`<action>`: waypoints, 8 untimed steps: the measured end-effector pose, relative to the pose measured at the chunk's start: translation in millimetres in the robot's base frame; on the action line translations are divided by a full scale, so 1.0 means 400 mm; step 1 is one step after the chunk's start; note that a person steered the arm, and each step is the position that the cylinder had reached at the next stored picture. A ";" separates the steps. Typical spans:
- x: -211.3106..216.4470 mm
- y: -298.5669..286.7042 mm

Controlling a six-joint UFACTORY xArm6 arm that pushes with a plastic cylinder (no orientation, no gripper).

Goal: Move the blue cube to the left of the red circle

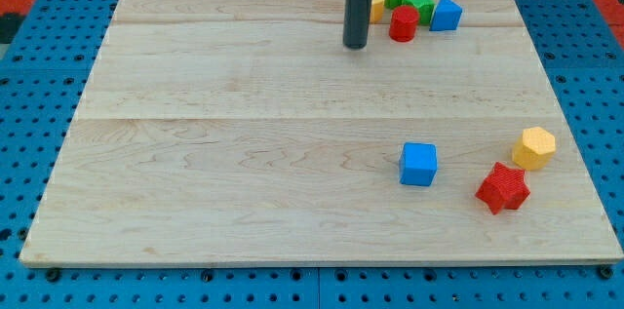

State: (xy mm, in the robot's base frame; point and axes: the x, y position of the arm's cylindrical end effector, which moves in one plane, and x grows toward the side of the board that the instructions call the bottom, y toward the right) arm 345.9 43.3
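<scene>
No jaws fitted; state not applicable. Tip (355, 46) moving beside red circle (403, 24), view's top. Blue cube (418, 165) well apart, lower right of worktop (244, 153), awaiting push upward.

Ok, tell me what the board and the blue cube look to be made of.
The board looks like pale wood, probably maple or similar: visible grain lines and plank seams, with a smooth, low-sheen finish. The blue cube looks like moulded or painted plastic, possibly painted wood: uniform saturated colour, no grain, matte faces with crisp edges.
</scene>
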 end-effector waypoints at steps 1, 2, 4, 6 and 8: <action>0.159 0.102; 0.339 0.207; 0.522 0.103; 0.679 0.230; 0.604 -0.022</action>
State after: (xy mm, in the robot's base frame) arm 587.6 34.4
